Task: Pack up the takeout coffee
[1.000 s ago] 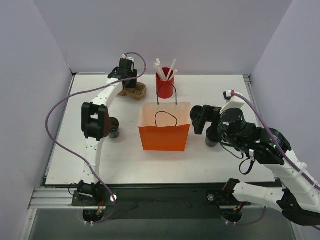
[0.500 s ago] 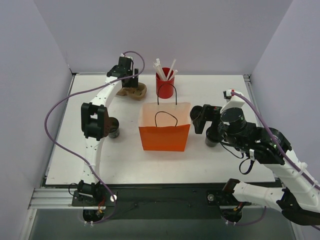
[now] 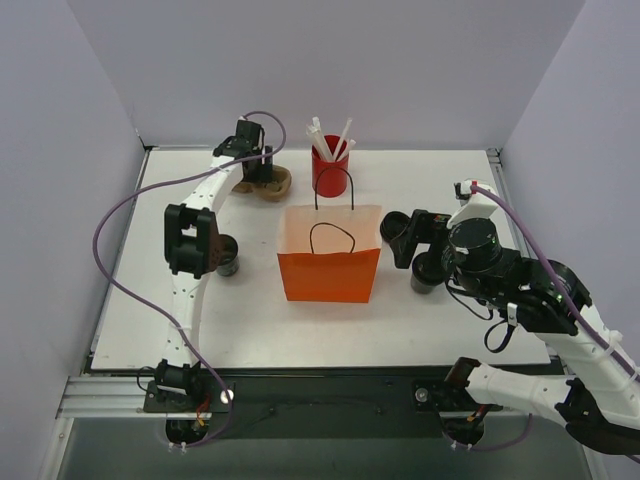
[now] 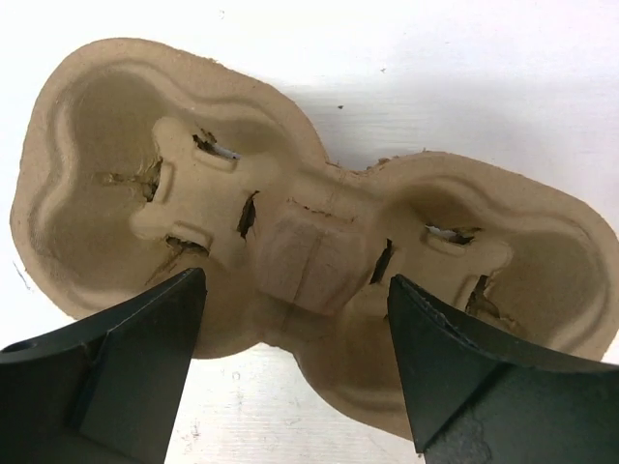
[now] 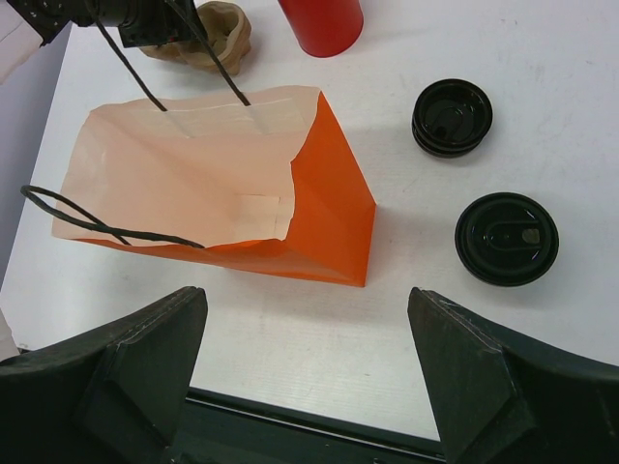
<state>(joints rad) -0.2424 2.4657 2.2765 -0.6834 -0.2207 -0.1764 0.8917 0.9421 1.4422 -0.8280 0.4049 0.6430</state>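
Two claws, both spread wide, both empty. My left claw (image 4: pixel 295 290) hangs over the cardboard cup holder (image 4: pixel 309 242); my fingers (image 4: pixel 116 377) hide its near edge. My right claw (image 5: pixel 305 309) hangs by the orange bag (image 5: pixel 329 213). Right of the bag stand a low stack of black lids and, nearer, a coffee cup (image 5: pixel 506 239) on the table (image 5: pixel 580 145).

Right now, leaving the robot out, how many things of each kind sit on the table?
Dark cups: 2, one partly hidden
Stack of black lids: 1
Orange bag: 1
Red cup of straws: 1
Carrier: 1
Total: 6
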